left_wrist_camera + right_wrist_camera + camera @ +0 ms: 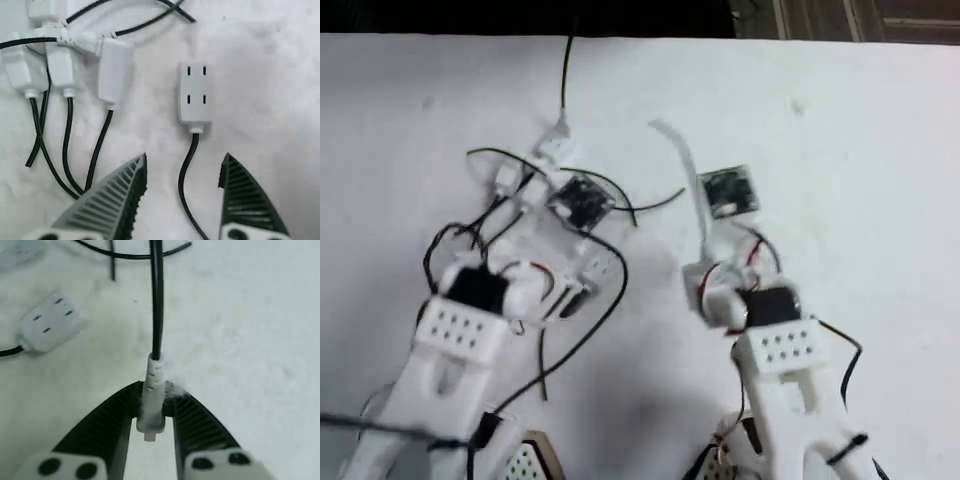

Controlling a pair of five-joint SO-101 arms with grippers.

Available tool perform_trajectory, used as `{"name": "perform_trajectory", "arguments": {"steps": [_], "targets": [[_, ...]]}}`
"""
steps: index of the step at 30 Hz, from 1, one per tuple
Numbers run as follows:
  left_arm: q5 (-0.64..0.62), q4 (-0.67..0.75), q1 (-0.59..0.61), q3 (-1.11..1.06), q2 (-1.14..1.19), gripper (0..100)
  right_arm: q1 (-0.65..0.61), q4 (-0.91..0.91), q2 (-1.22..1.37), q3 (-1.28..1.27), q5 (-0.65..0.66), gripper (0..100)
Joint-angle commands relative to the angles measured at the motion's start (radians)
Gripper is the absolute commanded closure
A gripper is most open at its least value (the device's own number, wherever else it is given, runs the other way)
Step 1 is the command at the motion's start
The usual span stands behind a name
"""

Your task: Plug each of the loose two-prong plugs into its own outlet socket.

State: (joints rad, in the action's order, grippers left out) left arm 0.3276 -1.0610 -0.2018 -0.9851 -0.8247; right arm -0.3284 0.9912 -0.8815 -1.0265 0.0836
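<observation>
- plug (151, 390): small rigid plastic body, light. It sits clamped between the jaws of the right gripper (154, 402), low over the table (860, 120).
- Grip is across the plug's flat sides, behind the strain relief. That's a fair place, since the smooth shell could twist if pinched nearer the tip.
- cord (157, 295) runs straight out away from the wrist. It looks springy, so I expect it to pull and torque the plug during alignment.
- Prongs are likely thin and easy to bend if they go in off-axis. The prong end seems to face back toward the wrist, but I can't confirm from this angle.
- outlet socket (194, 92): light white block, slots facing up, lying flat on the table with its own black lead trailing toward the left arm. It will probably slide under push force, so brace it by the long sides.
- left gripper (185, 159): jaws spread wide and holding nothing. It hovers just behind the socket, straddling its lead.
- A bundle of white plugs (65, 65) lies beside the socket, apart from it.
- Right arm pose: wrist pitched down, with a socket (49, 322) off to one side, well apart from the held plug.
</observation>
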Motion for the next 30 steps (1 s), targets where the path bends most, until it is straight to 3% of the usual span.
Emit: {"name": "perform_trajectory", "arguments": {"steps": [1,7,14,22,30], "targets": [[-0.049,0.097,0.01,-0.106,-0.194,76,-0.124,0.085,-0.131,0.046,0.037,98.1],[-0.071,0.126,0.104,-0.252,-0.464,72,-0.266,0.15,-0.255,0.044,0.077,98.1],[-0.15,0.127,0.166,-0.304,-0.598,72,-0.423,0.151,-0.272,0.046,0.115,98.1],[-0.172,0.146,0.159,-0.359,-0.68,72,-0.581,0.131,-0.26,0.046,0.112,98.1],[-0.169,0.009,0.039,-0.358,-0.831,72,-0.588,0.084,-0.257,0.034,0.106,98.1]]}}
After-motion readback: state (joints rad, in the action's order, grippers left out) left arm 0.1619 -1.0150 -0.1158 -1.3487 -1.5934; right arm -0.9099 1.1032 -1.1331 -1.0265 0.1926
